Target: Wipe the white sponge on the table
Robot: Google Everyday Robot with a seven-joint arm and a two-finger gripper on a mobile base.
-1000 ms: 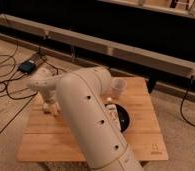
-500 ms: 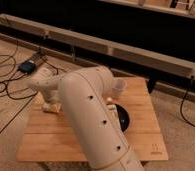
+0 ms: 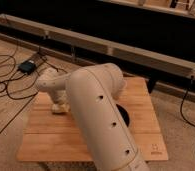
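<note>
My pincer [image 3: 60,102], near the desk's [image 3: 141,125] left edge, looks pressed together on the white sponge [image 3: 56,108]; a shallow pinch could lose it mid-wipe.

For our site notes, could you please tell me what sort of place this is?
Probably a robot test area or lab: a black box and loose cables lie on the floor, a small wooden table stands there, and the robot's gripper hangs low over its left side.
</note>
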